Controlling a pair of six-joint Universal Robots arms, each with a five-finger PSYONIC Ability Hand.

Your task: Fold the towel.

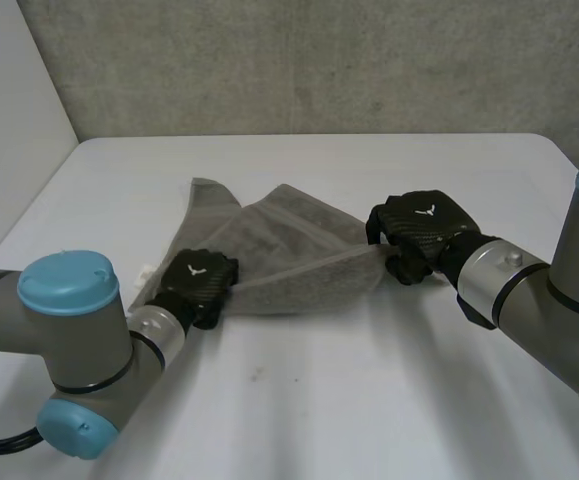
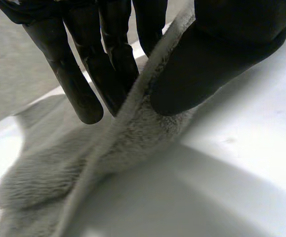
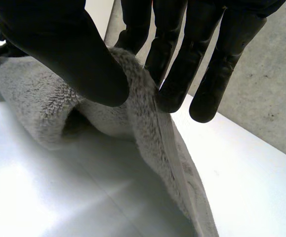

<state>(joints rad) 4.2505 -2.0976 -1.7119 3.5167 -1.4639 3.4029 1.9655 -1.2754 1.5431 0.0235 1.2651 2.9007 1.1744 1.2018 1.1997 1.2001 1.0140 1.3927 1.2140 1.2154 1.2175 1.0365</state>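
Note:
A grey towel (image 1: pixel 279 245) lies rumpled in the middle of the white table (image 1: pixel 309 400), its near edge lifted between my two hands. My left hand (image 1: pixel 199 285) pinches the towel's near left edge: in the left wrist view the towel's edge (image 2: pixel 133 123) runs between the thumb (image 2: pixel 217 54) and the fingers (image 2: pixel 78 74). My right hand (image 1: pixel 419 232) pinches the towel's edge at the right: in the right wrist view the towel (image 3: pixel 147 123) is clamped between thumb (image 3: pixel 78 54) and fingers (image 3: pixel 182 64). The far part of the towel rests on the table.
A grey concrete wall (image 1: pixel 319 60) stands behind the table's far edge. A white panel (image 1: pixel 9 110) closes the left side. A small white tag or object (image 1: pixel 145 270) peeks out beside my left hand.

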